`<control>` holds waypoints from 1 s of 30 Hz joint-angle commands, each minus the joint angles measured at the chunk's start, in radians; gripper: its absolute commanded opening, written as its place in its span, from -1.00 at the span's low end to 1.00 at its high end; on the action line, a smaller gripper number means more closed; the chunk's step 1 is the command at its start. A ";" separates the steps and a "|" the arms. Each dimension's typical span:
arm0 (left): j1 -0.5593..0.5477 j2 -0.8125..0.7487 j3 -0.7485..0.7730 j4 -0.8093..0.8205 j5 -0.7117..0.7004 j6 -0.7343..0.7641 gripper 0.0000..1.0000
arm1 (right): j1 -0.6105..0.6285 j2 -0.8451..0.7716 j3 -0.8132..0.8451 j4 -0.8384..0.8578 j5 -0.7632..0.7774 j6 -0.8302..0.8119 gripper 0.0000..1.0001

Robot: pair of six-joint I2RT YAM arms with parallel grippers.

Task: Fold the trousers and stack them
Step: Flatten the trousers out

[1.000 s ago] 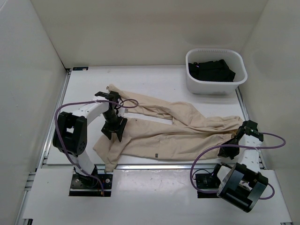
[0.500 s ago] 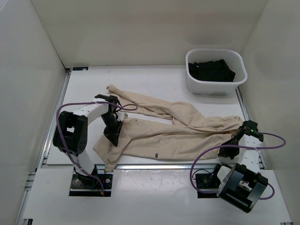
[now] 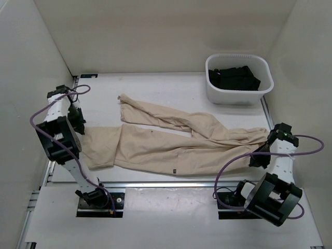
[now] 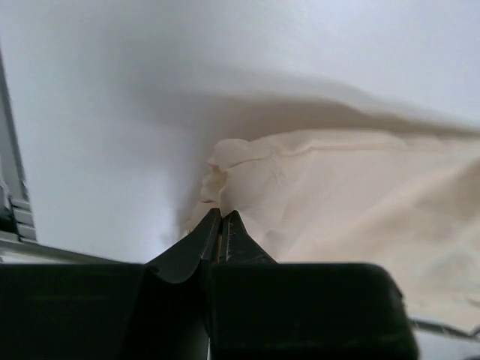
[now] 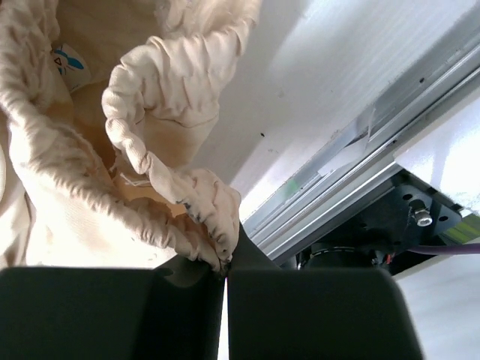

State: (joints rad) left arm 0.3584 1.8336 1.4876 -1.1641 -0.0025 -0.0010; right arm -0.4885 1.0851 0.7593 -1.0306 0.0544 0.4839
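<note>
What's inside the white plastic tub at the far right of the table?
A crumpled black cloth garment fills the white plastic tub. It covers the tub floor, so anything beneath cannot be seen. The light beige cloth trousers lie outside it.

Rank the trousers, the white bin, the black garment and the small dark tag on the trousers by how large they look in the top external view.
Largest to smallest:
1. trousers, spread across the table
2. white bin
3. black garment, lying inside the bin
4. dark tag, a mere speck on the cloth
</note>
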 commanded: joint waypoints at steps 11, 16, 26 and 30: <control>0.007 0.325 0.257 0.199 -0.458 0.001 -0.72 | 0.004 0.189 0.192 -0.023 -0.010 -0.123 -1.00; 0.017 0.280 0.217 0.236 -0.473 0.001 0.28 | 0.004 0.254 0.247 -0.068 -0.010 -0.133 -0.50; 0.028 -0.120 -0.094 0.225 -0.455 0.001 0.70 | -0.053 0.107 0.377 -0.184 0.142 -0.005 0.69; 0.019 -0.207 -0.228 0.215 -0.406 0.001 0.70 | 0.051 0.050 0.379 -0.197 0.079 0.025 -0.14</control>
State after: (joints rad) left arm 0.3820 1.6798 1.3521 -0.9367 -0.4351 0.0021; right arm -0.5159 1.1683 1.1206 -1.1740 0.1535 0.4568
